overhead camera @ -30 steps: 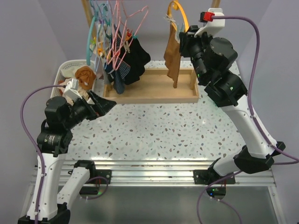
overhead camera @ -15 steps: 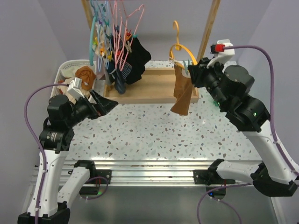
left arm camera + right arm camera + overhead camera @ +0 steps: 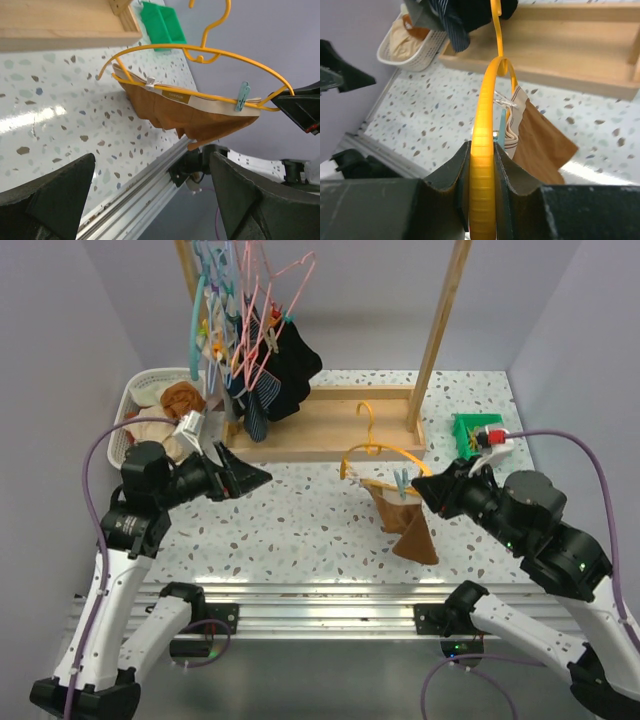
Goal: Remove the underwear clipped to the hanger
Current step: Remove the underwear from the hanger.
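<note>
Black underwear (image 3: 295,365) hangs clipped to a pink hanger (image 3: 265,315) on the rack at the back left; its dark cloth also shows at the top edge of the right wrist view (image 3: 507,6). My right gripper (image 3: 425,488) (image 3: 484,150) is shut on a yellow hanger (image 3: 385,450) (image 3: 485,125) (image 3: 210,50), held well above the table. An orange-brown cloth (image 3: 410,530) (image 3: 200,117) (image 3: 540,145) is pegged to it with a blue clip (image 3: 243,95). My left gripper (image 3: 255,475) (image 3: 152,195) stands open and holds nothing, left of the yellow hanger.
A white basket (image 3: 140,390) with cloth in it sits at the back left. The wooden rack base (image 3: 330,440) and its post (image 3: 440,330) stand behind. A dark blue striped garment (image 3: 258,405) hangs beside the black one. A green object (image 3: 475,430) lies at the right.
My right arm has brought the yellow hanger and its orange-brown cloth off the rack, down and forward over the table. My left gripper has shifted a little to the right, still open.
</note>
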Available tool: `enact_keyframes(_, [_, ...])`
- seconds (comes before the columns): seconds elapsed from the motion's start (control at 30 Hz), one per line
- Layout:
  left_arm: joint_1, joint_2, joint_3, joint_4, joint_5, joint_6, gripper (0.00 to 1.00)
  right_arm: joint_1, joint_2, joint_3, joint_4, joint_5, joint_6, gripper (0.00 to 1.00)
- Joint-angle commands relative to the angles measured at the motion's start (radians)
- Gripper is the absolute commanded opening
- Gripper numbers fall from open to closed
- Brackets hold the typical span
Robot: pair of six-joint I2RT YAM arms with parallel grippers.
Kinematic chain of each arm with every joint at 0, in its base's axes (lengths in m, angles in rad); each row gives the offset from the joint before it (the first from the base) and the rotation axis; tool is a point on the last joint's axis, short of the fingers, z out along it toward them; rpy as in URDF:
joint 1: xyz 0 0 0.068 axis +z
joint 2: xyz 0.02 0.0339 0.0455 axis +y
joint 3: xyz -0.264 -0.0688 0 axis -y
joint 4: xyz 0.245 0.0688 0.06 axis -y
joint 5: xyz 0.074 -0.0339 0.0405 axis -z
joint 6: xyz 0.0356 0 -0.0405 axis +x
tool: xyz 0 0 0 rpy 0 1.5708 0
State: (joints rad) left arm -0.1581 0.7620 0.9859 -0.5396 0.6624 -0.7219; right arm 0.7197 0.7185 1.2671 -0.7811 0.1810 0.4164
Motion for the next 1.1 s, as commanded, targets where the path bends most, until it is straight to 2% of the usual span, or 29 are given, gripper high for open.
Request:
enact_keyframes(0.0, [-0.055,0.017,-0.068,0.053,0.078,-0.026,1.00,-0.002,-0.092,-0.087,0.012,-0.133,0.159,0.00])
enact_keyframes(0.07, [-0.087,0.023,-0.110,0.088,0.075,-0.068,1.00,0.000,-0.122,-0.170,0.043,-0.178,0.197,0.00])
enact_keyframes(0.2, [-0.222,0.046,-0.222,0.193,0.030,-0.233,1.00,-0.002,-0.160,-0.245,0.043,-0.166,0.177,0.00])
enact_keyframes(0.4, [-0.397,0.206,-0.236,0.260,-0.029,-0.362,1.00,0.000,-0.130,-0.267,0.051,-0.169,0.137,0.00])
enact_keyframes(0.83, [-0.414,0.529,-0.205,0.412,-0.109,-0.531,1.00,0.000,-0.090,-0.225,-0.024,-0.155,0.018,0.00])
enact_keyframes(1.07, [-0.414,0.680,-0.158,0.507,-0.060,-0.648,1.00,0.001,-0.119,-0.241,-0.060,-0.138,-0.019,0.00])
